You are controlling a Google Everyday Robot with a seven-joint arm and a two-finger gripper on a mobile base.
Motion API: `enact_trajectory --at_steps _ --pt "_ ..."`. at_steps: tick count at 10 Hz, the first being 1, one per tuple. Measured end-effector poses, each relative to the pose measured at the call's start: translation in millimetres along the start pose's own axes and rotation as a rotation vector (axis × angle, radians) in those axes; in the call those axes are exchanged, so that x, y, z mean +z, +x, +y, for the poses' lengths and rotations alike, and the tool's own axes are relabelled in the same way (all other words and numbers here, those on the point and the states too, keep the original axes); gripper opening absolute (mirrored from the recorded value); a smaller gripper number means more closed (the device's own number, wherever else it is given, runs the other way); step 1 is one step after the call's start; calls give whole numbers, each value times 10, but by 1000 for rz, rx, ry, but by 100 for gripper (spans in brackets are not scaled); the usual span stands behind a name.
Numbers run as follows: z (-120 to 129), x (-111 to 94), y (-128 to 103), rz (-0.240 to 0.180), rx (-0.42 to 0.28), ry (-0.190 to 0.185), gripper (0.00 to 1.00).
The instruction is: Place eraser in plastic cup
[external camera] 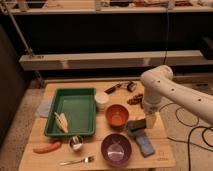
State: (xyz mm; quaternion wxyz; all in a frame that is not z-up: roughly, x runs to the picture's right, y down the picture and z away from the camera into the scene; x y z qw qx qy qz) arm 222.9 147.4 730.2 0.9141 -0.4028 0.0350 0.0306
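Note:
The dark eraser [136,123] is just below the tip of my open gripper [148,121], near the table's right front. The gripper comes down from the white arm [157,87] and is open. The small blue-grey plastic cup [133,132] stands right under the eraser, mostly covered by it, between the orange bowl [117,116] and the flat light-blue block [145,145]. I cannot tell whether the eraser touches the cup.
A green tray [75,102] holding a pale object stands at the left. A white cup [102,100], a purple bowl [116,149], a small metal cup [76,142], a fork [77,161] and an orange-red stick [46,147] lie around. Small dark items [120,88] sit at the back.

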Motion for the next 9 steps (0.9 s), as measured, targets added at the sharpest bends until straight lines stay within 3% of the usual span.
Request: enact_trajectory --at_steps 3,9 --pt "19 1 23 -58 -2 -45 80" --pt "13 7 8 -58 -5 -46 80"
